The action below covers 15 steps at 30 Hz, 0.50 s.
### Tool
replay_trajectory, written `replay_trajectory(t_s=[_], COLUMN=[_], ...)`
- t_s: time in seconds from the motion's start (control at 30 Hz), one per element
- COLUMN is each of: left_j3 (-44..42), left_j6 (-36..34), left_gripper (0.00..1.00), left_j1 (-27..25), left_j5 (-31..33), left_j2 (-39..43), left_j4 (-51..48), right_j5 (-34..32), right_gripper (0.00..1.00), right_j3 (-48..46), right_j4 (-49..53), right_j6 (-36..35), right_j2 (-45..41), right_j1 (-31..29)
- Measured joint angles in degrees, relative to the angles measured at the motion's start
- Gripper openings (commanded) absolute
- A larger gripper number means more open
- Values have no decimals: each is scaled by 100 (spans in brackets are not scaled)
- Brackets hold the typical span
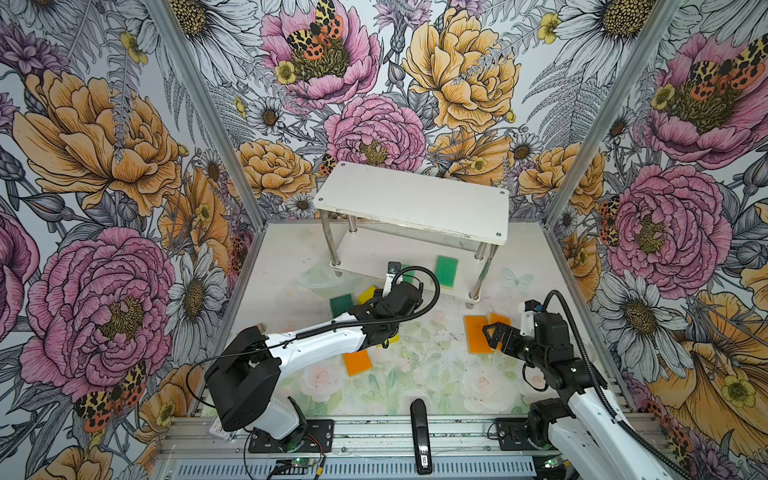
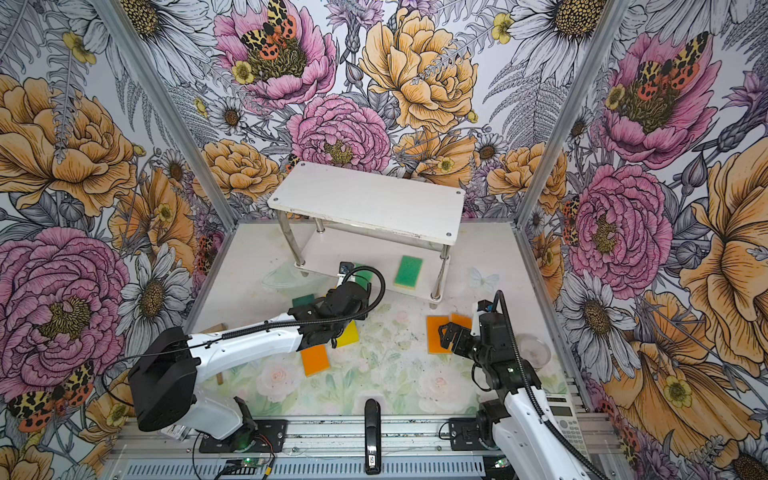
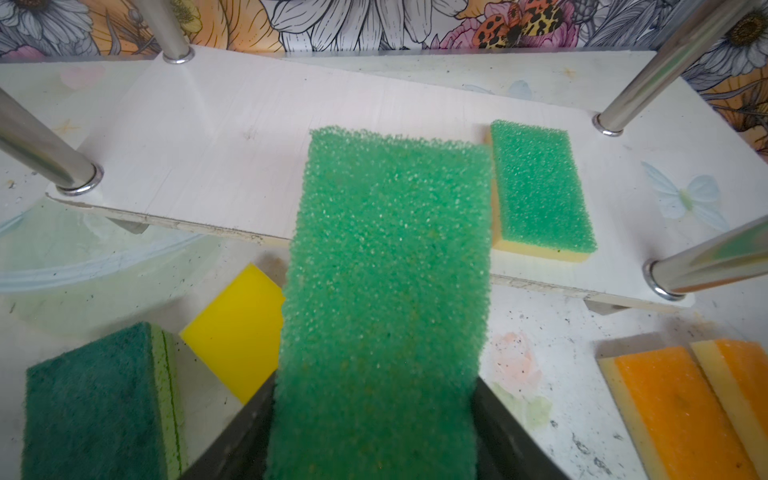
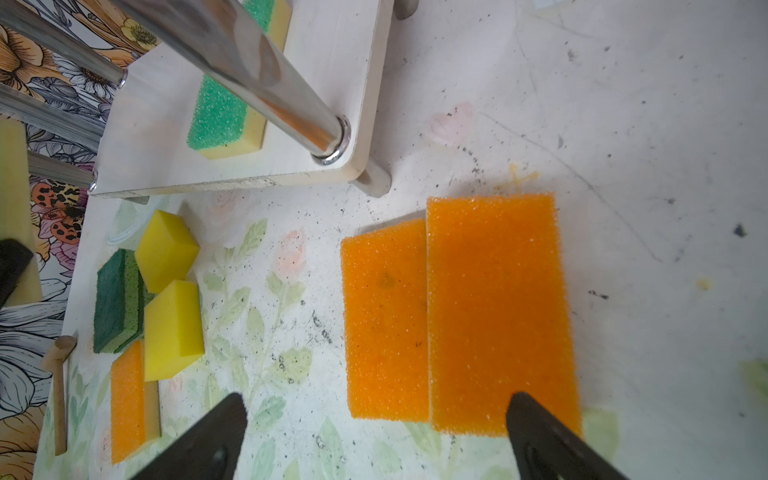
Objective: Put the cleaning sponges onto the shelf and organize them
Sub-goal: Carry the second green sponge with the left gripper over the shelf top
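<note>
Tabletop (image 1: 415, 374) is holding most sponges (image 1: 357, 362); one green sponge (image 1: 446, 271) is lying on the shelf (image 1: 411, 199), left gripper (image 3: 374, 380) pinching its twin (image 3: 386, 249), right gripper (image 4: 378, 398) spread.

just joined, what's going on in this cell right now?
The left gripper holds a light green sponge out over the front edge of the shelf's lower board, where a second light green sponge already lies. The right gripper is open, hovering above two orange sponges on the table. Two yellow sponges, a dark green sponge and a third orange sponge also lie on the table.
</note>
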<state>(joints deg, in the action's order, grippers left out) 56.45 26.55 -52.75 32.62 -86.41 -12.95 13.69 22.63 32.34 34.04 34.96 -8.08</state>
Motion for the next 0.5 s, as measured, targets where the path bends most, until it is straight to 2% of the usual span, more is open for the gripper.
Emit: replay_trajectory(t_s=[0.23,0.5], left_j3=[492,1008], left_j6=[-448,-452], left_gripper=[64,64], left_j1=[289,468], left_j5=[-356,-494], left_j2=[-455,-1154], left_j4=[317,332], right_j5=[-4,-20], right_gripper=[100,100], right_j3=[0,0], right_j4=[-2,0], right_j6=[2,0], right_j2=[48,79], right_j1=[0,0])
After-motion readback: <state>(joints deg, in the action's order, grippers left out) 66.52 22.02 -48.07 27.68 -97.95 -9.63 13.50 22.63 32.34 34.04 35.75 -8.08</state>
